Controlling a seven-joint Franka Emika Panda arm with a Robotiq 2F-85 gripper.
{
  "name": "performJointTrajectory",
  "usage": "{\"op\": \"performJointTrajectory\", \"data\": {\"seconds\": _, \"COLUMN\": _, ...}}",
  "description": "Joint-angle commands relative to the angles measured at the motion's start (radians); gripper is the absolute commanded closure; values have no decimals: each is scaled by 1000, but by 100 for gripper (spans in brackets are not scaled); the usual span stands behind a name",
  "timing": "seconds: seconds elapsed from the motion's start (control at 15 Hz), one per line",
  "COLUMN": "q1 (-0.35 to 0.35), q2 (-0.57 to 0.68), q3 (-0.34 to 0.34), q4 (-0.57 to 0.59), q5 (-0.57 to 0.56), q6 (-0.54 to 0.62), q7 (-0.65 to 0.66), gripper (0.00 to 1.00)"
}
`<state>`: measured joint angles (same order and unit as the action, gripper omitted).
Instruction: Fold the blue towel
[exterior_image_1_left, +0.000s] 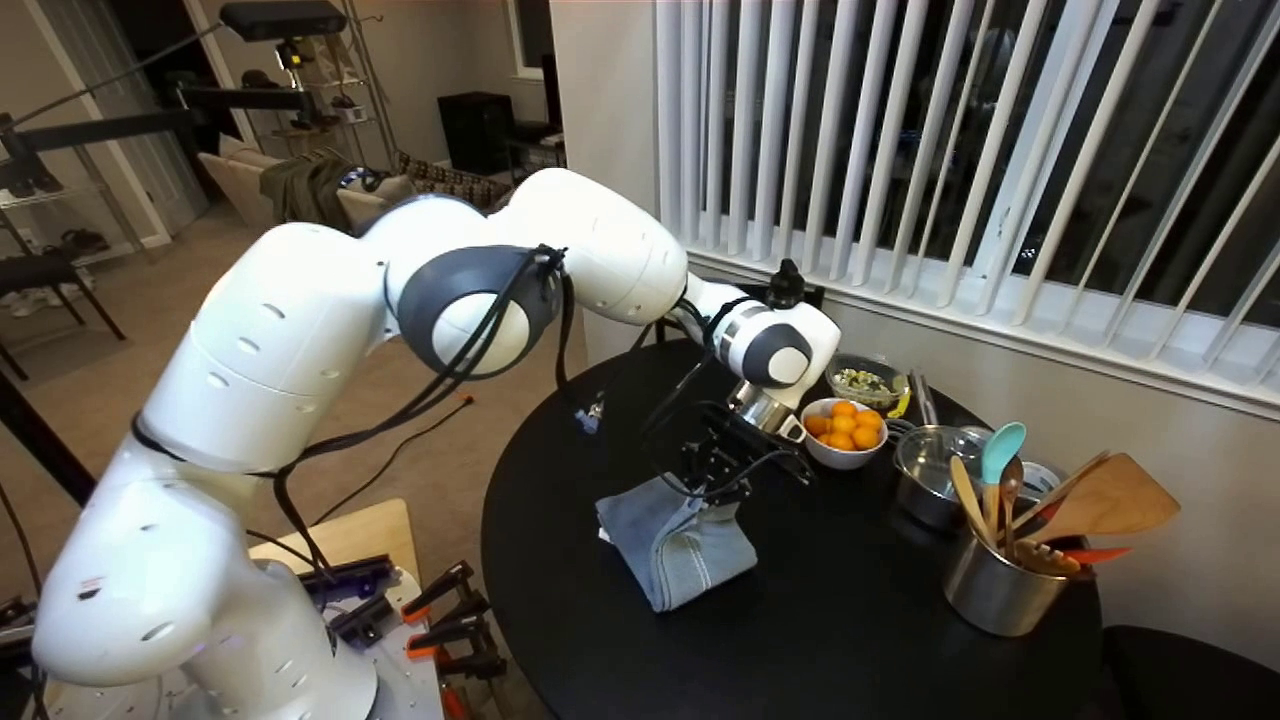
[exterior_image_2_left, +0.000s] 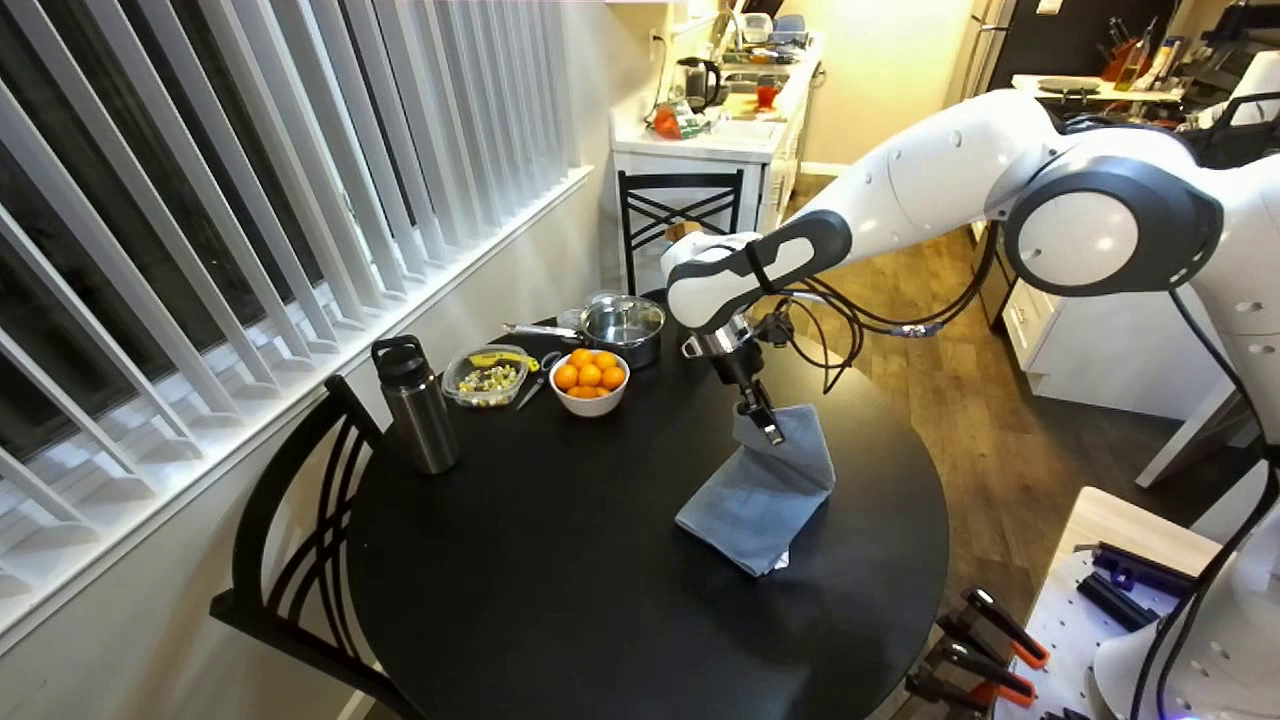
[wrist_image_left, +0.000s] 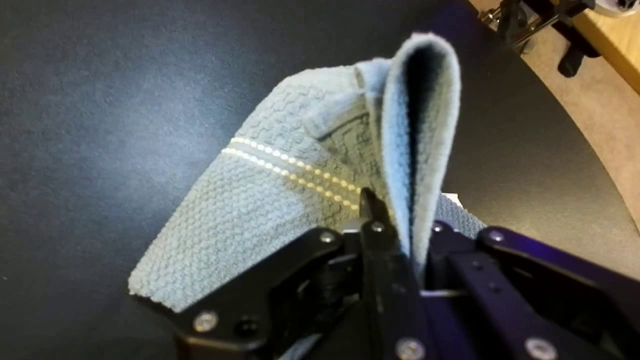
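Observation:
The blue towel (exterior_image_1_left: 690, 565) lies on the black round table, and it also shows in an exterior view (exterior_image_2_left: 750, 505). It is partly folded, with one side raised off the table. My gripper (exterior_image_1_left: 718, 488) is at this raised side, also seen in an exterior view (exterior_image_2_left: 772, 432). In the wrist view, the gripper (wrist_image_left: 406, 220) has a doubled, upright fold of the towel (wrist_image_left: 240, 215) pinched between its fingers. Two light dotted stripes run across the flat part. A small white tag (wrist_image_left: 452, 198) shows at the towel's edge. The far fingertip is hidden behind the fold.
On the black table (exterior_image_2_left: 560, 600) stand a white bowl of oranges (exterior_image_2_left: 588, 402), a clear food container (exterior_image_2_left: 488, 376), a pot (exterior_image_2_left: 622, 325) and a steel bottle (exterior_image_2_left: 420, 410). A steel utensil holder (exterior_image_1_left: 1003, 590) stands near the table's edge. A chair (exterior_image_2_left: 300, 560) stands beside the table.

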<state>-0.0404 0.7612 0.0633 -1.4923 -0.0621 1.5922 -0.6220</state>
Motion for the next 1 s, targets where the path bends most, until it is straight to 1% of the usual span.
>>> {"op": "performJointTrajectory", "data": {"seconds": 0.0, "q1": 7, "q2": 58, "q3": 26, "q4": 88, "q5": -39, "q6": -58, "q7": -43, "gripper": 98}}
{"op": "performJointTrajectory", "data": {"seconds": 0.2, "q1": 20, "q2": 105, "q3": 24, "q4": 144, "q5": -42, "q6": -51, "q7": -10, "gripper": 98}}
{"op": "performJointTrajectory", "data": {"seconds": 0.33, "q1": 23, "q2": 138, "q3": 31, "q4": 180, "q5": -43, "q6": -67, "q7": -28, "gripper": 98}}
{"op": "performJointTrajectory", "data": {"seconds": 0.53, "q1": 22, "q2": 171, "q3": 54, "q4": 215, "q5": -47, "q6": -96, "q7": -104, "gripper": 98}}
{"op": "performJointTrajectory", "data": {"seconds": 0.8, "q1": 19, "q2": 186, "q3": 58, "q4": 245, "q5": -57, "q6": -96, "q7": -178, "gripper": 98}}
{"op": "performJointTrajectory", "data": {"seconds": 0.87, "q1": 20, "q2": 181, "q3": 55, "q4": 220, "q5": -28, "q6": -67, "q7": -131, "gripper": 92}}
{"op": "performJointTrajectory", "data": {"seconds": 0.93, "q1": 20, "q2": 184, "q3": 54, "q4": 227, "q5": -31, "q6": -67, "q7": -143, "gripper": 92}}
